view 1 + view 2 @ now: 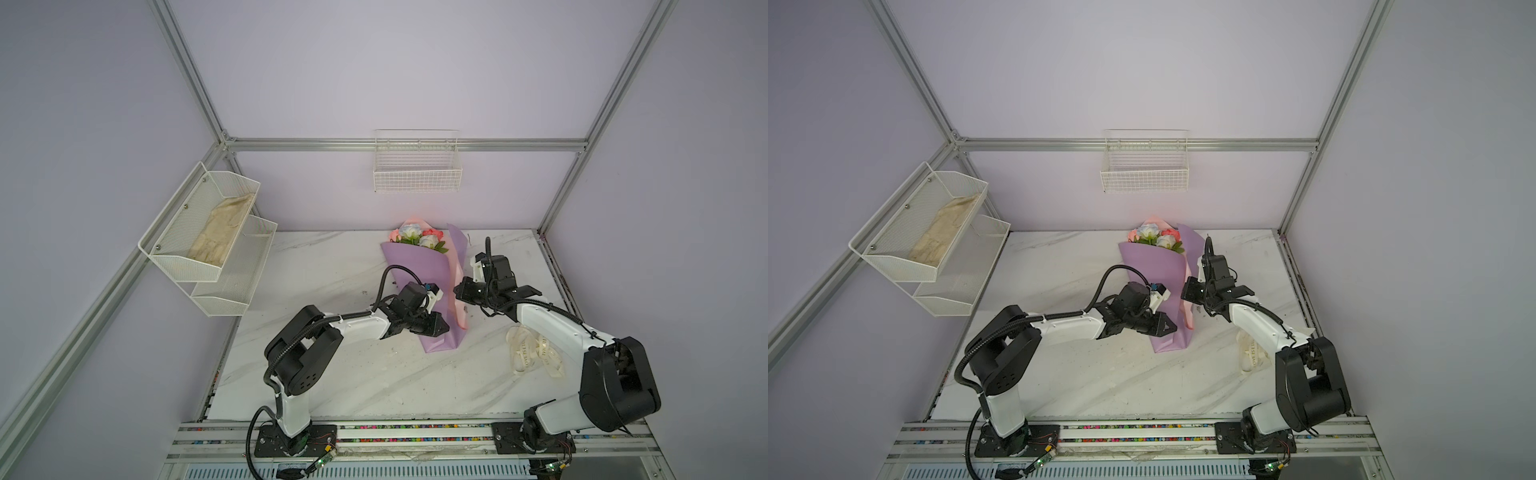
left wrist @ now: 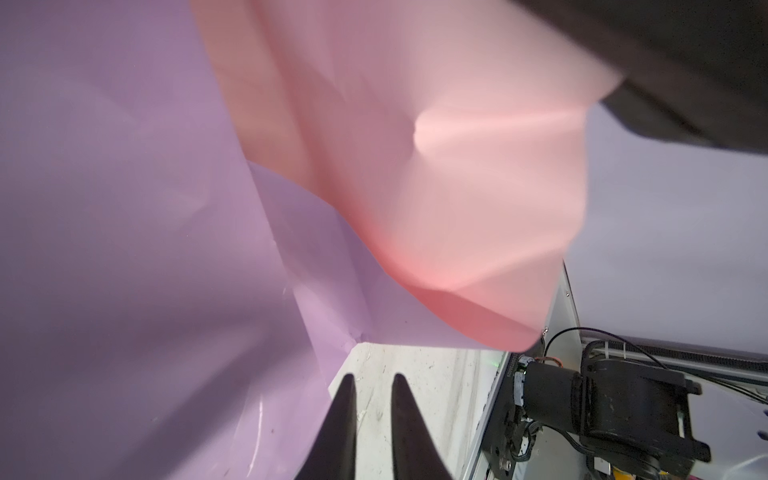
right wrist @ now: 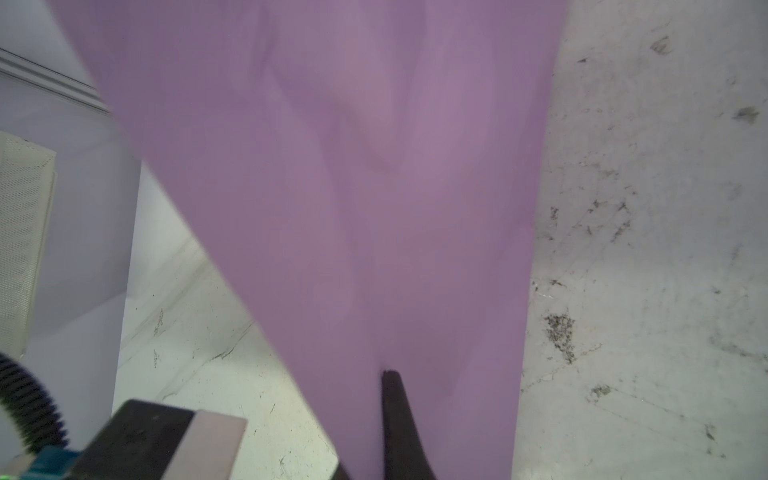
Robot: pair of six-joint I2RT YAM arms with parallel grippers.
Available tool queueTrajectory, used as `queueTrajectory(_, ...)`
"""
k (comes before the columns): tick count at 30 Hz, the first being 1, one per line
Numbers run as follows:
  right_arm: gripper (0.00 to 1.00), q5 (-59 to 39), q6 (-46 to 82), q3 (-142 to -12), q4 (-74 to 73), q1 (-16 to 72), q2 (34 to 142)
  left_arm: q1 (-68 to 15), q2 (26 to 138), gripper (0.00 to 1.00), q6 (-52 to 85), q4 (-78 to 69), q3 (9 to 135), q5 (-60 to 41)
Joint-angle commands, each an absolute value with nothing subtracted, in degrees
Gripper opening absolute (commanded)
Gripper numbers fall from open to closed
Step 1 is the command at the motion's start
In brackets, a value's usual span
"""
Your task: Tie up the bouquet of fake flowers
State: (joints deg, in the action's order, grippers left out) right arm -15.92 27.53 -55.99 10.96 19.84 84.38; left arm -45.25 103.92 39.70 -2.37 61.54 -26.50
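Right now the bouquet of fake flowers (image 1: 419, 270) lies in the middle of the table (image 1: 332, 374), toward the back, between my two arms. Both top views show it with the heads to the back wall and the narrow end to the front. Its roses (image 1: 417, 237) look out of the wide end, pale blue-white and pink-red with green leaves. The stems I cannot see, because the wrap paper (image 1: 1154, 274) hides them completely. The paper is lilac outside, and a pink strip of its inside shows along the edge on my right side.

My left fingers (image 2: 405, 419) stand a little apart. In the left wrist view the bare table is visible in the gap between them. One finger is just at the edge of the lilac sheet, but whether it touches I cannot tell. The pink flap beyond them is blurred.

My right fingers (image 3: 399, 419) are closed on the wrap paper. In the right wrist view only one finger shows, lying on the lilac face. The other one is hidden behind the sheet. In the top views their tips are hard to make out against the pink edge.

The cream ribbon (image 1: 534, 353) with printed letters lies on the table to the right of the bouquet, apart from it, and my right arm covers a part of it. Whether the narrow end of the bouquet rests on the table or is lifted, I cannot say.
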Motion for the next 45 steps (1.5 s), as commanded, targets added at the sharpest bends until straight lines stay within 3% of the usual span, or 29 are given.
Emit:
queueTrajectory(1,0.00,-13.67,26.68,-58.90,13.05,21.85,85.70,-43.65,98.06,0.21,43.55,-10.20,54.85,-25.04)
queueTrajectory(5,0.00,-13.89,28.04,-60.52,12.46,24.34,87.81,-41.83,93.90,0.30,44.62,-11.10,50.61,-23.74)
queueTrajectory(14,0.00,-11.93,30.17,-65.66,12.26,31.42,95.77,-35.88,88.75,0.35,52.23,-22.37,39.50,-24.99)
queueTrajectory(19,0.00,-12.07,30.76,-68.74,12.80,34.61,100.72,-33.15,85.97,0.53,54.01,-24.91,36.64,-25.21)
queueTrajectory(29,0.05,-14.26,31.49,-71.60,11.65,36.30,106.91,-28.34,87.86,0.67,61.35,-37.27,34.54,-29.00)
queueTrajectory(34,0.15,-15.99,31.97,-71.38,9.83,36.39,107.23,-24.88,92.81,0.69,67.68,-47.26,35.64,-31.65)
queueTrajectory(36,0.24,-16.98,31.95,-70.91,9.02,36.39,107.15,-23.82,95.19,0.70,69.64,-49.53,36.95,-32.37)
queueTrajectory(45,0.43,-19.59,33.20,-67.23,4.55,36.41,105.53,-21.28,104.52,0.70,71.51,-46.79,45.41,-34.90)
